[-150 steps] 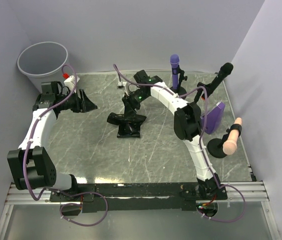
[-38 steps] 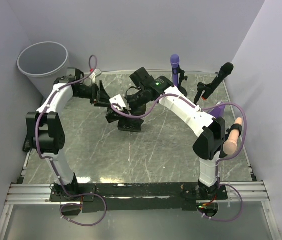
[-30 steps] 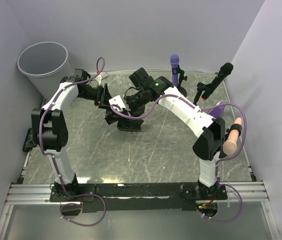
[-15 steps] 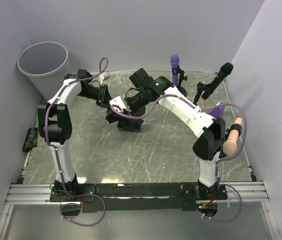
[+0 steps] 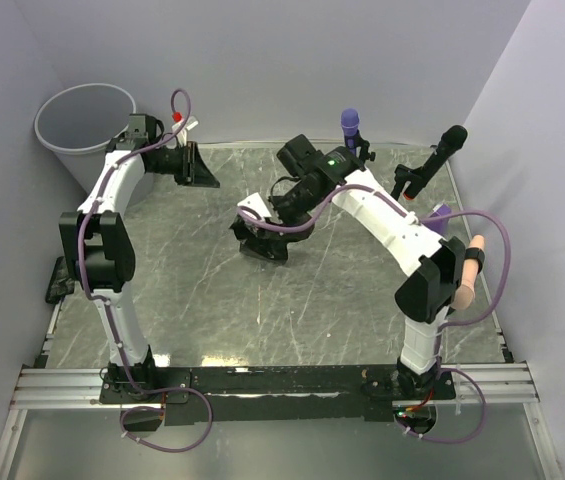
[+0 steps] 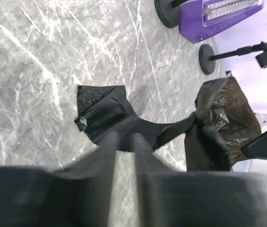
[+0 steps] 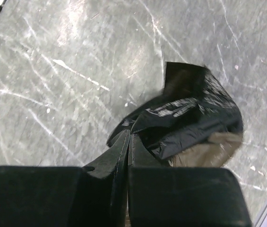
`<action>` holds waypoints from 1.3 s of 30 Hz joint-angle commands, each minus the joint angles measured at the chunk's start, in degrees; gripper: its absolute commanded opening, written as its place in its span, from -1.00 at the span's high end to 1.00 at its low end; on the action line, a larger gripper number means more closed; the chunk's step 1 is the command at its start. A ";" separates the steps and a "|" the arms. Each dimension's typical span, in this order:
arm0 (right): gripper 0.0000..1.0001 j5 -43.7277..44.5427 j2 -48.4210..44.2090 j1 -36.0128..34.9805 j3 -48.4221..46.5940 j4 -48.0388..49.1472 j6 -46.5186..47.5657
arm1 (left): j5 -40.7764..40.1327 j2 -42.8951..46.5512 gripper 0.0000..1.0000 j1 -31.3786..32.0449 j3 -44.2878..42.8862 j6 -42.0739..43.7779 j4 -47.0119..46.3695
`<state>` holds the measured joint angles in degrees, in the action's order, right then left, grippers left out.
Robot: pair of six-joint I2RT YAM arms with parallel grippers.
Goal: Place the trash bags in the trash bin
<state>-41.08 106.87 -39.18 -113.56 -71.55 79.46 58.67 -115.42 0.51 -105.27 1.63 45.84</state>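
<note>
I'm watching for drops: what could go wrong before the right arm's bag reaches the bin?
The right gripper pinches only a part of the black bag, so it could slip out. In the left wrist view a strip seems to run to the crumpled bags the right gripper holds; it might snag.

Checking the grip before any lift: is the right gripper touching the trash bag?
Touching. In the right wrist view the right gripper is shut, its tips pinching the trash bag.
</note>
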 commanded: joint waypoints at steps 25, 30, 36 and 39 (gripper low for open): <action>1.00 -2.34 -3.60 0.07 1.85 0.18 3.25 | 5.49 -8.86 -0.38 17.94 -16.64 25.35 29.83; 1.00 -2.43 -3.07 -0.02 1.41 -0.26 3.16 | 6.89 -10.35 0.11 18.03 -18.55 27.72 32.02; 1.00 -2.42 -3.77 0.07 1.41 -1.22 3.07 | 4.61 -11.32 0.71 17.16 -19.80 23.18 29.59; 1.00 -2.51 -4.91 0.42 2.37 -2.36 3.07 | 3.82 -8.09 0.86 14.88 -15.07 13.88 18.72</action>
<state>-41.43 104.05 -38.81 -110.48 -72.10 80.86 62.89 -126.48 17.82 -122.93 24.05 74.89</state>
